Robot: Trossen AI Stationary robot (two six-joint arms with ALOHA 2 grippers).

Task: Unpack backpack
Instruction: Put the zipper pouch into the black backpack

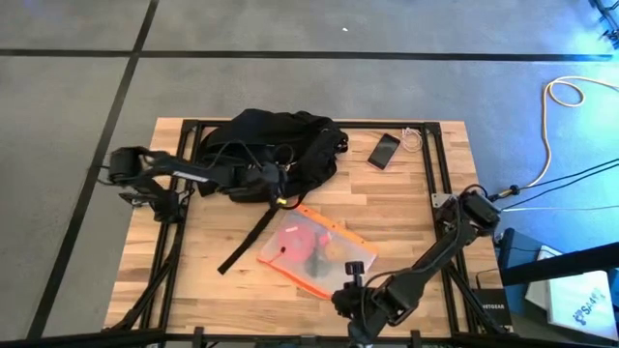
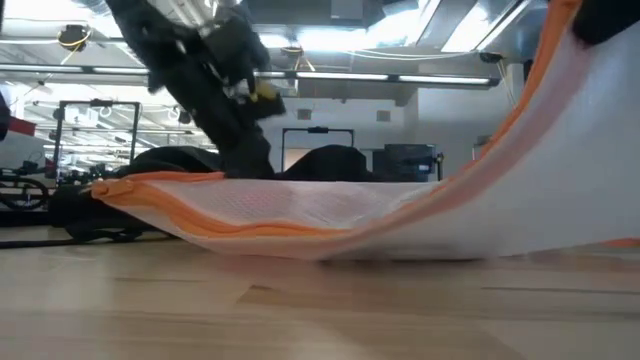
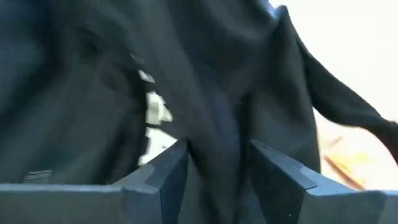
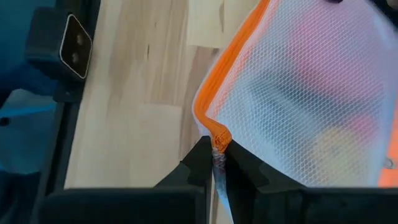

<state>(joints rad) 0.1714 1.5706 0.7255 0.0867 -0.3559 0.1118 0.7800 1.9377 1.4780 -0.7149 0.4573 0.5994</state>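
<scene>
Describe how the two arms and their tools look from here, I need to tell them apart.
Both arms are dark, jointed and near black. The left arm carries a pale strip along its forearm and a small yellow mark near its tool. The right arm is plain dark with a bulky dark base joint. The right tool has two angular, matte black fingers.
</scene>
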